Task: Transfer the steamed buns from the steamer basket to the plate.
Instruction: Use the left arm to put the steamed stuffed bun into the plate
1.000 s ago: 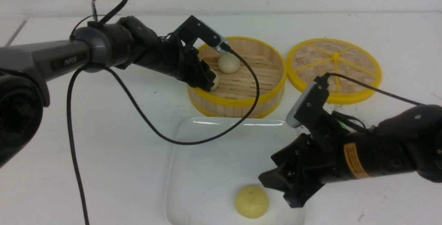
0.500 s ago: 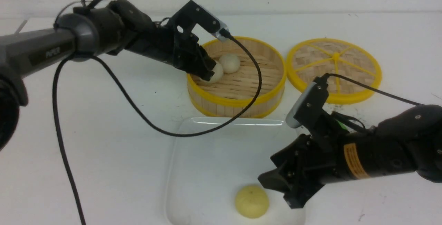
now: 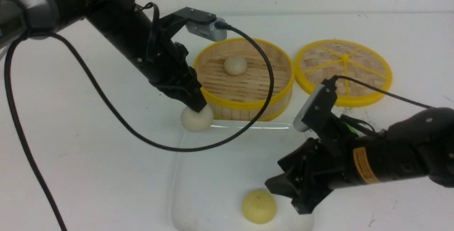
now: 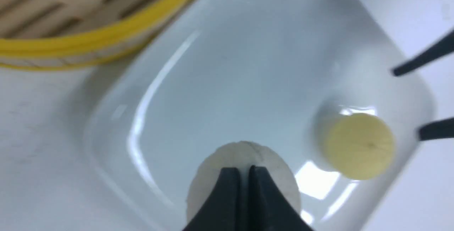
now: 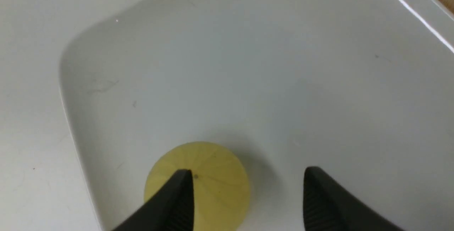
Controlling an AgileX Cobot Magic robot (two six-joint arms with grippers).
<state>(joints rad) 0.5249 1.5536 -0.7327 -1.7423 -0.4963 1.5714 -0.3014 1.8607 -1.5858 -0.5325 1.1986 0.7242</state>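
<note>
— Black left tool [image 3: 198, 108]: is it gripping?
— It's pinching shut on a beige bun [image 3: 197, 120], over the plate [image 3: 227, 153] corner. The right tool [image 3: 283, 198] is gaping beside the yellow bun [image 3: 259, 207], which is lying on the plate.
— A third bun [image 3: 235, 65] is sitting in the basket [image 3: 244, 104].

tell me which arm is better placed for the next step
Left. The left end effector is shut on an off-white bun at the far left corner of the plate, so it likely just lowers and releases. The right end effector is open and empty beside the yellow bun.
</note>
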